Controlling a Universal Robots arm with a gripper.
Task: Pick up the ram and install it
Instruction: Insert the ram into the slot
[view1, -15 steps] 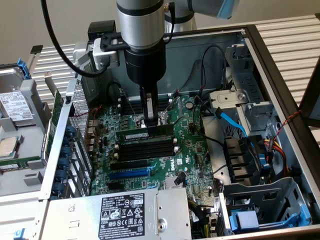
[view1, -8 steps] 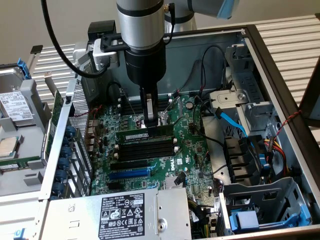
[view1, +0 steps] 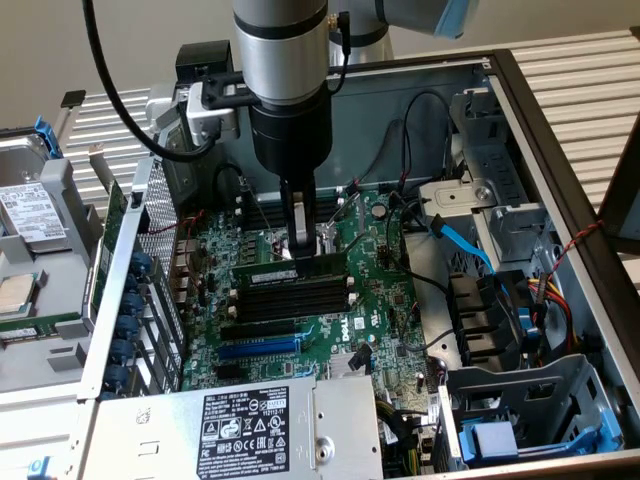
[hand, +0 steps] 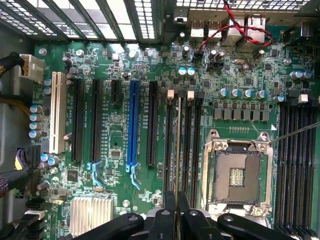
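Exterior view first: where is your gripper?

My gripper hangs over the middle of the motherboard, inside the open computer case. Its fingers are closed to a narrow gap on the ram, pinching the stick near its middle.

How does the ram sit?

It stands level on its long edge, along the side of the black memory slots farther from the power supply. The blue expansion slot lies nearer that supply. Whether the ram is pressed home in a slot, I cannot tell.

And the wrist view?

My gripper shows as two black fingers with the ram edge-on between them, a thin line running along the bank of black memory slots. The processor socket lies just beside that bank on one side, the blue expansion slot on the other.
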